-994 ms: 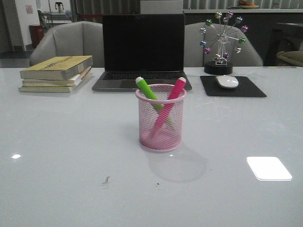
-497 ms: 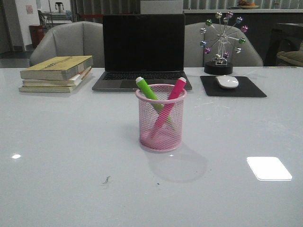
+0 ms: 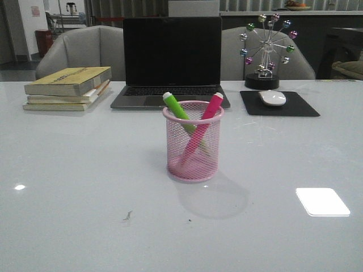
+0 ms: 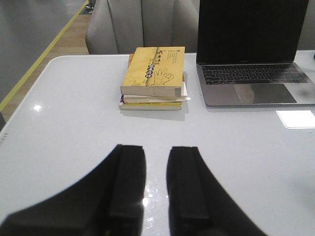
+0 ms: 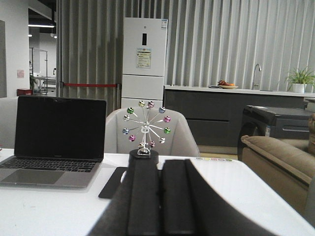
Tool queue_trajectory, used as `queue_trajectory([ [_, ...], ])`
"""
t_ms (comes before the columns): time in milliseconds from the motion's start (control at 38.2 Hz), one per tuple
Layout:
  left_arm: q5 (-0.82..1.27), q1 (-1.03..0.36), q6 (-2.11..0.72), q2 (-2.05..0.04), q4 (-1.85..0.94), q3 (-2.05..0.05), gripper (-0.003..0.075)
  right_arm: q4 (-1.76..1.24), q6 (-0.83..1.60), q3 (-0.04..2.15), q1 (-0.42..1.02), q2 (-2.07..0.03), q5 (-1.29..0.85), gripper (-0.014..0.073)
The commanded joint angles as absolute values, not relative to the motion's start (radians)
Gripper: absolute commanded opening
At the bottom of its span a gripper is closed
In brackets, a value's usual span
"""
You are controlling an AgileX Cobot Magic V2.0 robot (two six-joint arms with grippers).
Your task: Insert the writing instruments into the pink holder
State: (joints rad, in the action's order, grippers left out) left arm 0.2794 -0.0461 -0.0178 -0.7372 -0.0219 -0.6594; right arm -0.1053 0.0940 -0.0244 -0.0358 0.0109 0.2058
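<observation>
The round pink wire-mesh cup [image 3: 193, 141] stands near the middle of the front picture on the shiny white table [image 3: 68, 198]. Inside it the fat green marker [image 3: 177, 107] leans to the upper left and the hot pink marker [image 3: 207, 113] leans to the upper right, so they cross. Behind the cup sits a dark open laptop [image 3: 172, 59], with a stack of yellow books [image 3: 68, 88] at the left. The left claw [image 4: 156, 182] has a small gap between its black fingers and holds nothing. The right claw [image 5: 161, 196] has its fingers pressed together, holding nothing.
</observation>
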Motion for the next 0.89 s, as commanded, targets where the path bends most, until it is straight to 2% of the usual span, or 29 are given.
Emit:
queue_trajectory([
  [0, 0.193, -0.054, -0.015, -0.732, -0.024, -0.687, 0.0216, -0.095, 0.073, -0.032, -0.031, 0.030, 0.220, 0.0050],
  [497, 0.193, -0.054, -0.015, -0.732, -0.024, -0.687, 0.0216, -0.142, 0.032, -0.032, -0.030, 0.029, -0.160, 0.0050],
  [863, 0.193, -0.054, -0.015, -0.732, -0.024, -0.687, 0.0216, -0.161, 0.032, -0.032, 0.033, 0.030, -0.165, 0.0050],
])
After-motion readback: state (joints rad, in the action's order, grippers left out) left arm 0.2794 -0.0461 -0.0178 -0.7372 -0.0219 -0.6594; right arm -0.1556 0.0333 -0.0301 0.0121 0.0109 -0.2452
